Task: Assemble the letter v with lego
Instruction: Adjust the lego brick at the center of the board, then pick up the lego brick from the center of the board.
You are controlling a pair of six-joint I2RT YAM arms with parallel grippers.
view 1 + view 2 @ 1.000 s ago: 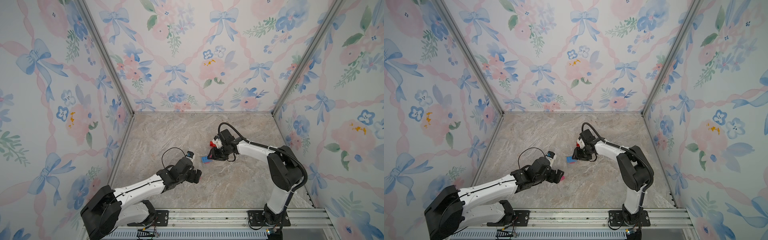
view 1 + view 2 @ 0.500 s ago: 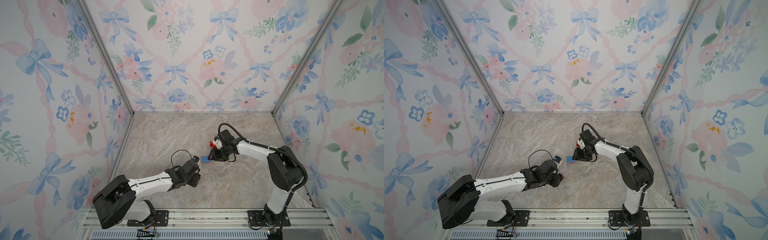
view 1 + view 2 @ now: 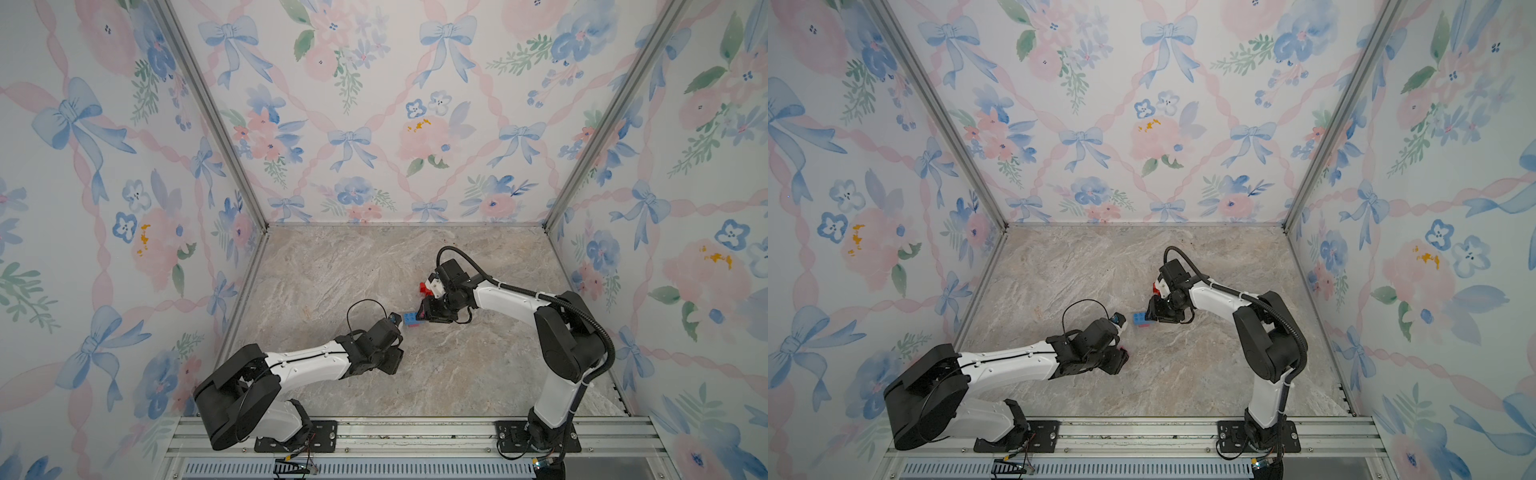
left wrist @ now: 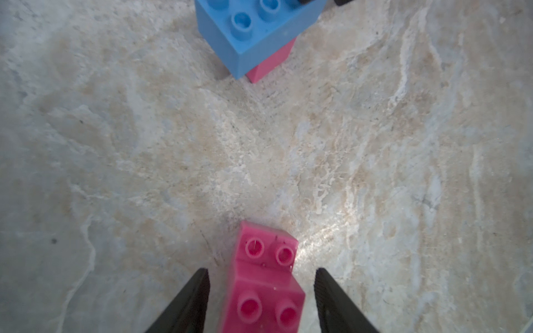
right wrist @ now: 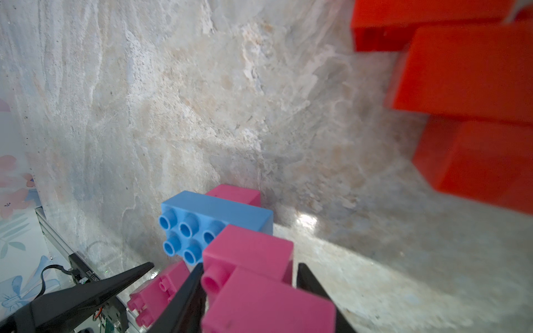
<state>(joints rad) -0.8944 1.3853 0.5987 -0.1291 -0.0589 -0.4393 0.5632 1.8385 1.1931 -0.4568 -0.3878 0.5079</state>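
Lego blue brick (image 5: 219, 210) touches pink stack (image 5: 248, 250) clamped in right jaws; left jaws apart astride pink pair (image 4: 266, 279); red bricks (image 5: 467, 72) nearby.

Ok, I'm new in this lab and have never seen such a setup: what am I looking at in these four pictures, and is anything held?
The left arm and right arm are robot limbs bolted to a rail, each ending in a two-fingered gripper. The two wide pictures come from one camera head high above the marbled tabletop. The close-ups come from a camera on each wrist. The left gripper straddles a stepped pair of pink bricks on the table, gaps showing either side, so it looks open. The right gripper is clamped on a pink stack joined to the blue brick. Stepped red bricks sit nearby.
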